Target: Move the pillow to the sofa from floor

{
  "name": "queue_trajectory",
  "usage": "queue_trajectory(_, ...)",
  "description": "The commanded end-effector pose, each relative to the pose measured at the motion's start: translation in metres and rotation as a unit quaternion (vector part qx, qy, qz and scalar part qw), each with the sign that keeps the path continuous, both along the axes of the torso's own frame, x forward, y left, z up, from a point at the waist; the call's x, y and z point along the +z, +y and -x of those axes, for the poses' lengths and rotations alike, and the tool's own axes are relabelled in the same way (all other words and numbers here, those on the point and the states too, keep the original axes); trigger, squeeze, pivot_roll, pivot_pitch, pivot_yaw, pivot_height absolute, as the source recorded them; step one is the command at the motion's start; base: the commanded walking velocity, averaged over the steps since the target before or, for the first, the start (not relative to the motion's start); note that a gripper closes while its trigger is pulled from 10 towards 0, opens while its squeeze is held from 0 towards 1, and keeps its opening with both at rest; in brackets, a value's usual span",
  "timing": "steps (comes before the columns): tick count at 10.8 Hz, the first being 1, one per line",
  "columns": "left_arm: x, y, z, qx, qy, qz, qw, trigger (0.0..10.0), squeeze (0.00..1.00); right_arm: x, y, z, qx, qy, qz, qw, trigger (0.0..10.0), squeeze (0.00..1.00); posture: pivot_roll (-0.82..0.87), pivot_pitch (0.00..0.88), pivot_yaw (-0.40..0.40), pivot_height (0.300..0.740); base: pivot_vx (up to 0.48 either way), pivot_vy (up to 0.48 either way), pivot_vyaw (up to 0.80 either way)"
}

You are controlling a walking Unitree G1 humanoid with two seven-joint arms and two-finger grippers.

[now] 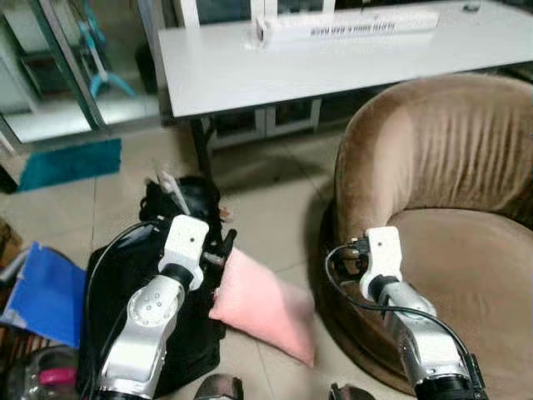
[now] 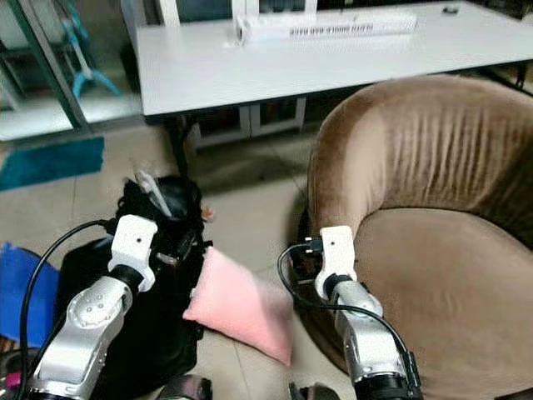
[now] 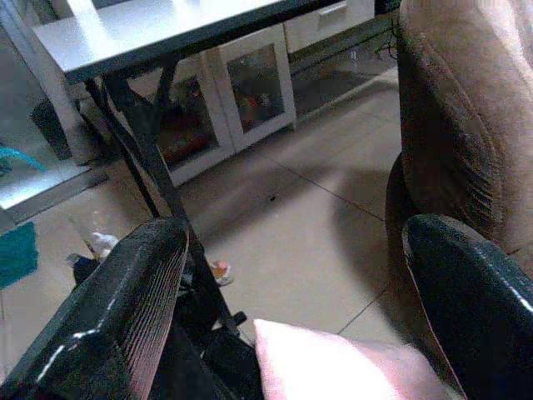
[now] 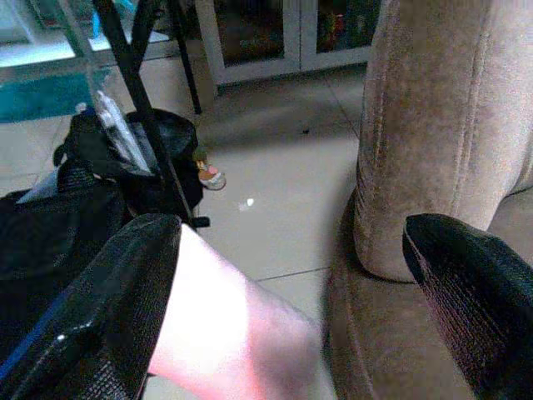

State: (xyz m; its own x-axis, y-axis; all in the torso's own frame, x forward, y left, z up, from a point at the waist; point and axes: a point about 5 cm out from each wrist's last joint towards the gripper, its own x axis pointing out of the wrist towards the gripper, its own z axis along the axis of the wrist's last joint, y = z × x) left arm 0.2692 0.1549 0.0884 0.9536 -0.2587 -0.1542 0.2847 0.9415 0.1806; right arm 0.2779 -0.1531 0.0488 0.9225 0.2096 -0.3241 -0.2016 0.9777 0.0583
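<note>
1. The pink pillow (image 1: 265, 310) lies on the tiled floor (image 1: 275, 192), tilted. Its upper corner leans against a black bag (image 1: 158, 300). Its lower end points toward the base of the sofa (image 1: 450, 192).
2. The pillow sits between the black bag on the robot's left and the brown round sofa on the robot's right. It does not rest on the sofa seat.
3. The left claw (image 3: 300, 308) is held well above the pillow, pointing forward. Its two black fingers (image 3: 125, 308) are spread wide. Nothing is between them; the pillow corner shows below the gap.
4. The right claw (image 4: 291, 308) is held high above the floor, by the side of the sofa. Its fingers (image 4: 108, 308) are spread wide and hold nothing. One finger sits over the pillow side, the other over the sofa side.
5. Both silver arms reach forward and down from the robot. The left arm (image 1: 150, 317) passes over the black bag. The right arm (image 1: 416, 325) passes over the front edge of the sofa.
6. A white counter (image 1: 333, 67) stands behind the pillow and sofa. A long white box (image 1: 346, 25) lies on it near the far edge.
7. A blue folder-like item (image 1: 42, 292) lies on the floor at the robot's far left, beside the bag.
8. A teal mat (image 1: 71, 162) lies on the floor near the glass door.
</note>
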Motion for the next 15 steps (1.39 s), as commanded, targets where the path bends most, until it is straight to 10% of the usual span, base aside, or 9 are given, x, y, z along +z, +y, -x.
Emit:
queue_trajectory(1, -0.0023, 0.0019, -0.0006, 0.001, 0.007, -0.008, 1.000, 10.0, 0.00, 0.0010, 0.0008, -0.0010, -0.001, -0.001, -0.002, 1.000, 10.0, 0.00, 0.05, 0.000, 0.036, 0.664, 0.000, 0.000, 0.00)
queue_trajectory(6, -0.0009, 0.0008, -0.0034, -0.004, 0.004, -0.011, 1.000, 10.0, 0.00, 0.0014, -0.0003, 0.0000, -0.011, -0.006, -0.004, 1.000, 10.0, 0.00, 0.04, 0.000, 0.046, 0.595, 0.000, 0.000, 0.00)
queue_trajectory(15, -0.0006, 0.0000, -0.0054, -0.008, 0.002, -0.006, 1.000, 10.0, 0.00, 0.0018, -0.0009, -0.0020, -0.011, -0.007, 0.000, 1.000, 10.0, 0.00, 0.04, 0.000, 0.050, 0.595, 0.175, 0.000, 0.00)
